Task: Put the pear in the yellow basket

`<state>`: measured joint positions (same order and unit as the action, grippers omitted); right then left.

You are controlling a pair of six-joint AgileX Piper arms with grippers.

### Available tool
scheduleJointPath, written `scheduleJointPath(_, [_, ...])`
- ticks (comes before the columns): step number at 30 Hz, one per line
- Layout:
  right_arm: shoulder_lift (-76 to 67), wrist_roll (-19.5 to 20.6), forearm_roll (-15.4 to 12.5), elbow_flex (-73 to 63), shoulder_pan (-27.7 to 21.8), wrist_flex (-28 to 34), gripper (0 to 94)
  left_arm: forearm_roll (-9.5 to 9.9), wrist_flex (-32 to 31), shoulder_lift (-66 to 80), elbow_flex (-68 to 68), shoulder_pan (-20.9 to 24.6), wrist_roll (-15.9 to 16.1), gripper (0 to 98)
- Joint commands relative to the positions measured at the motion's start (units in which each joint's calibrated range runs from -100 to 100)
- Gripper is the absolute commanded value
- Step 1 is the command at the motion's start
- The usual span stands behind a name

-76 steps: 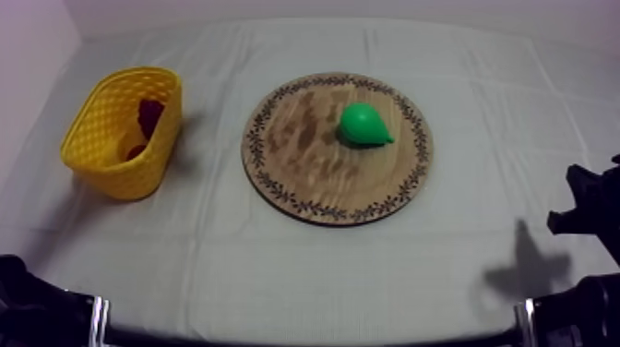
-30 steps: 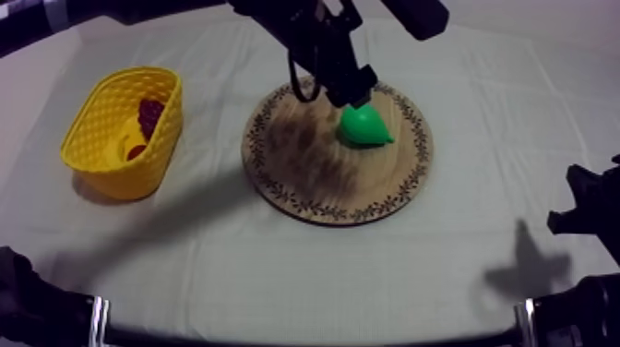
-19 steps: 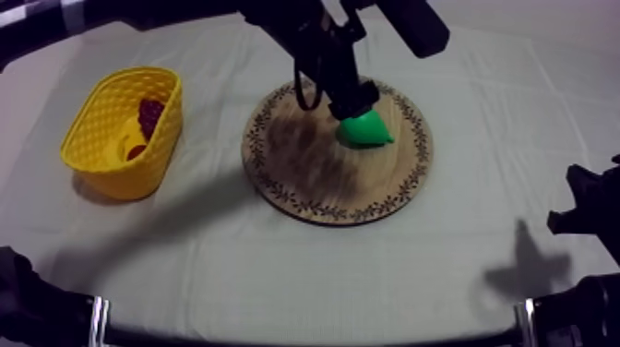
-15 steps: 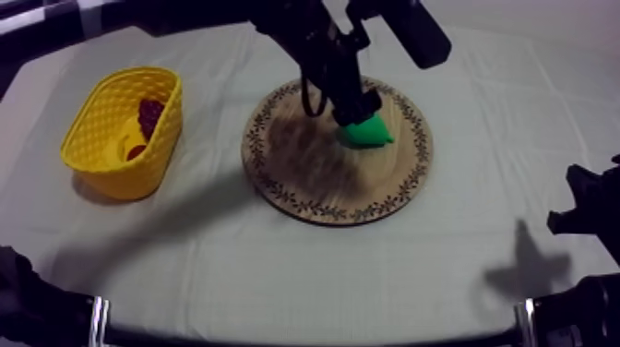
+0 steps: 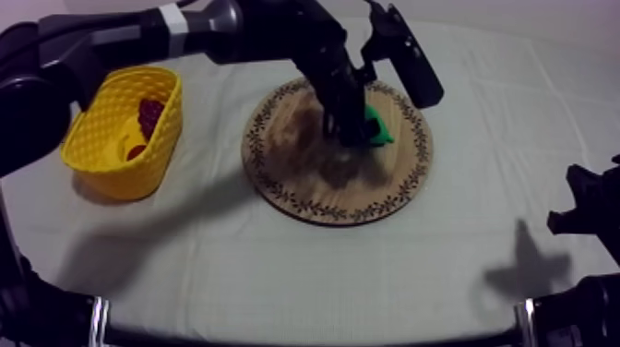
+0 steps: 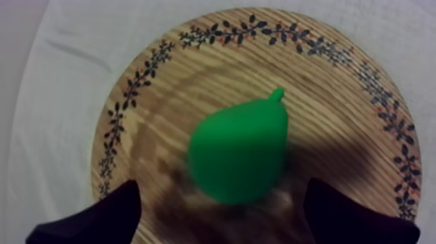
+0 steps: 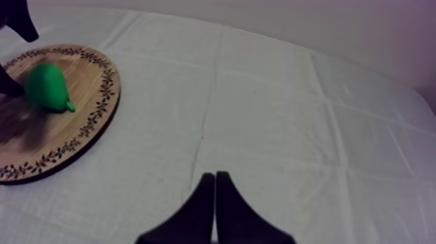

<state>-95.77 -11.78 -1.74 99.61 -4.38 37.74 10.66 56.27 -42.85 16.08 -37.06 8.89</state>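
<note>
Grey-white cloth covered the worktop. On the board lay the pear, with the left claw low over it, its fingers spread wide to either side and gripping nothing. The basket stood well apart, left of the board. The right claw was closed and empty, over the cloth.

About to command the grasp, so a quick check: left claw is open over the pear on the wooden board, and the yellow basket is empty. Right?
Not quite. The yellow basket is not empty: the top view shows a bunch of grapes in it. The rest holds: the left claw is open over the pear on the wooden board.
</note>
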Motion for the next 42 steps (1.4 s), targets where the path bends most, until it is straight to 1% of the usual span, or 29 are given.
scheduleJointPath(1, [0.0, 0.0, 0.0, 0.1, 0.0, 0.0, 0.5, 0.02, -0.2, -2.0, 1.5, -0.1, 0.2, 93.3])
scheduleJointPath(6, [0.0, 0.0, 0.0, 0.1, 0.0, 0.0, 0.5, 0.34, -0.7, -5.6, 4.3, -0.5, 0.1, 90.0])
scheduleJointPath(13, [0.0, 0.0, 0.0, 0.1, 0.0, 0.0, 0.5, 1.16, -1.3, -9.3, 7.0, -0.8, -0.3, 82.8])
scheduleJointPath(15, [0.0, 0.0, 0.0, 0.1, 0.0, 0.0, 0.5, 1.45, -1.6, -9.8, 7.5, -0.7, -0.7, 77.1])
scheduleJointPath(19, [0.0, 0.0, 0.0, 0.1, 0.0, 0.0, 0.5, 1.69, -2.9, -10.3, 7.8, -0.4, -1.1, 61.3])
scheduleJointPath(23, [0.0, 0.0, 0.0, 0.1, 0.0, 0.0, 0.5, 1.73, -3.5, -9.8, 7.3, -0.2, -1.2, 54.2])
scheduleJointPath(28, [0.0, 0.0, 0.0, 0.1, 0.0, 0.0, 0.5, 1.44, -3.7, -6.2, 5.0, 0.3, -1.7, 52.7])
scheduleJointPath(33, [0.0, 0.0, 0.0, 0.1, 0.0, 0.0, 0.5, -0.36, -3.6, 1.6, -0.7, 1.8, -1.7, 54.1])
scheduleJointPath(38, [0.0, 0.0, 0.0, 0.1, 0.0, 0.0, 0.5, -2.14, -2.4, 12.5, -9.8, 4.6, -1.5, 55.7])
scheduleJointPath(42, [0.0, 0.0, 0.0, 0.1, 0.0, 0.0, 0.5, -2.59, -0.1, 21.8, -17.3, 7.4, -1.5, 55.5])
